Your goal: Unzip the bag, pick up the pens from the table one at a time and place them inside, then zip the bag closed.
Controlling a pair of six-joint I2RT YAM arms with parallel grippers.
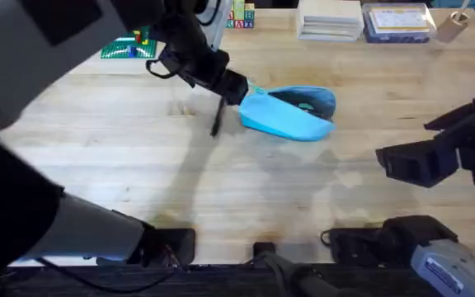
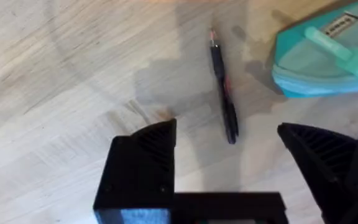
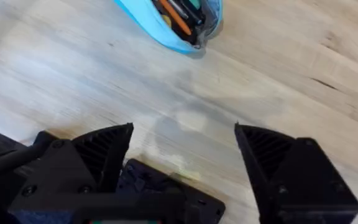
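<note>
Bag (image 1: 291,115) unzipped at upper centre, orange pen (image 3: 174,17) inside; black pen (image 2: 223,93) on bench (image 1: 138,173) beneath released left hand (image 2: 229,162); right hand (image 3: 182,155) released.

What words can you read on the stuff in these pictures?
Only a few letters can be read.
The bag: a small light tag on it in the left wrist view, print too blurred.
The boxes at the table's far edge: labels too small.
The toy blocks: single letters, an A among them.
</note>
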